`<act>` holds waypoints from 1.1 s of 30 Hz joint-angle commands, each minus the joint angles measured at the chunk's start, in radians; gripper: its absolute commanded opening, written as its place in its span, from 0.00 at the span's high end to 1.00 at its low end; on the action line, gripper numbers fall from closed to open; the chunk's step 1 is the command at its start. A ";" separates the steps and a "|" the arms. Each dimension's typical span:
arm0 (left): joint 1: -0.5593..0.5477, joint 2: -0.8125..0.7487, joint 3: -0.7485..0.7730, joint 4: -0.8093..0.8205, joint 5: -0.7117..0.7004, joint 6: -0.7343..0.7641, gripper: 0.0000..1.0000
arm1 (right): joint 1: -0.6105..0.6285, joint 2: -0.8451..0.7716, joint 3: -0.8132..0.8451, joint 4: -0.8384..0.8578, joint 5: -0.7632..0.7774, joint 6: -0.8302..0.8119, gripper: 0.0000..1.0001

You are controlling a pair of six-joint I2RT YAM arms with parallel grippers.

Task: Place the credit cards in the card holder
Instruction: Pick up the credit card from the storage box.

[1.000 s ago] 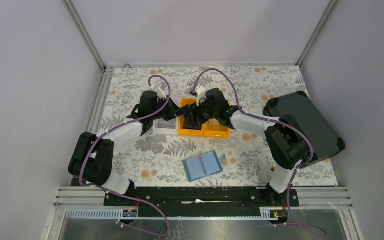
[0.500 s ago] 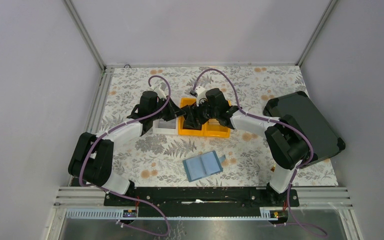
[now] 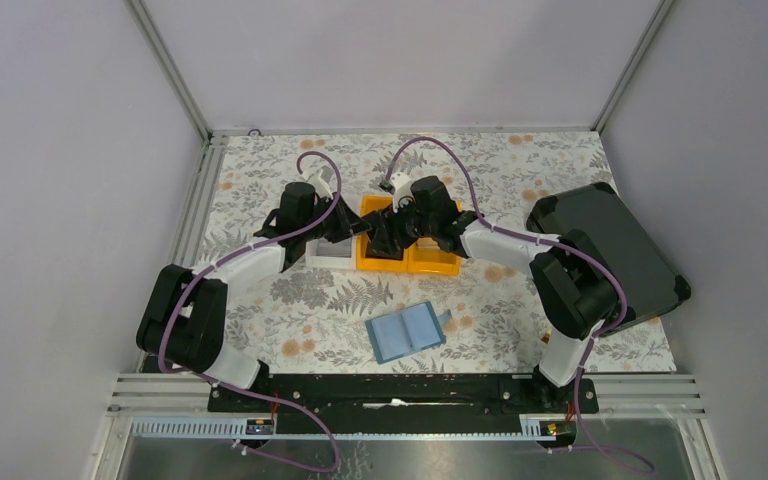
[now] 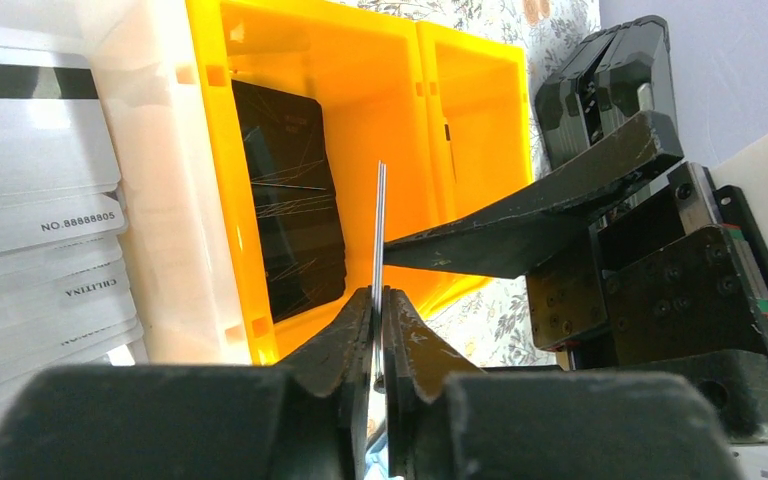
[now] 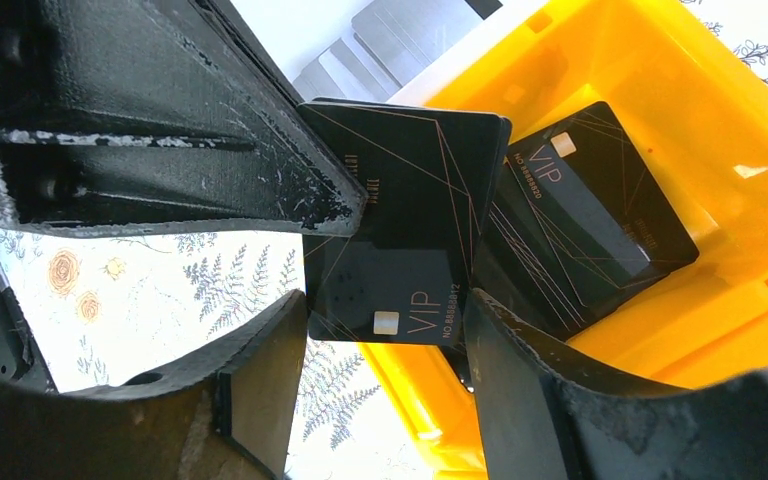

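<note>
From overhead, both sets of fingertips are merging into one dark cluster above the bins, so the grips are being read from the wrist views. In the left wrist view the left gripper (image 4: 380, 300) is clenching the held card (image 4: 380, 225), which is showing edge-on as a thin upright line. The right wrist view is showing that card's dark face (image 5: 400, 250), marked VIP, with its upper left corner hidden behind a left finger. The right gripper (image 5: 385, 305) is flanking the card's lower end with its jaws apart; whether they are pressing its edges cannot be told. The orange bin (image 4: 250, 60) is holding a stack of dark cards (image 4: 290, 220), partly covered in the right wrist view by the held card. The white bin (image 4: 160, 200) beside it is holding pale cards (image 4: 30, 180), cut off at the frame edge. Only part of the second orange bin (image 4: 480, 90) is showing. The card holder (image 3: 407, 332) is lying open on the floral table (image 3: 290, 300), well apart from the bins and nearer the arm bases. A black case (image 3: 600, 215) is sitting at the right, partly behind the right arm.
</note>
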 commanded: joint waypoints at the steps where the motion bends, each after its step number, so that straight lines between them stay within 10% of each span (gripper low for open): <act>1: 0.007 -0.003 0.040 0.034 -0.004 0.021 0.83 | -0.002 0.004 0.043 -0.012 0.079 0.001 0.36; 14: 0.007 0.029 0.082 -0.017 -0.030 0.064 0.50 | -0.001 0.059 0.094 -0.026 0.225 0.009 0.35; 33: 0.028 0.008 0.023 0.086 -0.037 -0.034 0.50 | -0.001 0.011 0.006 0.067 0.193 0.013 0.38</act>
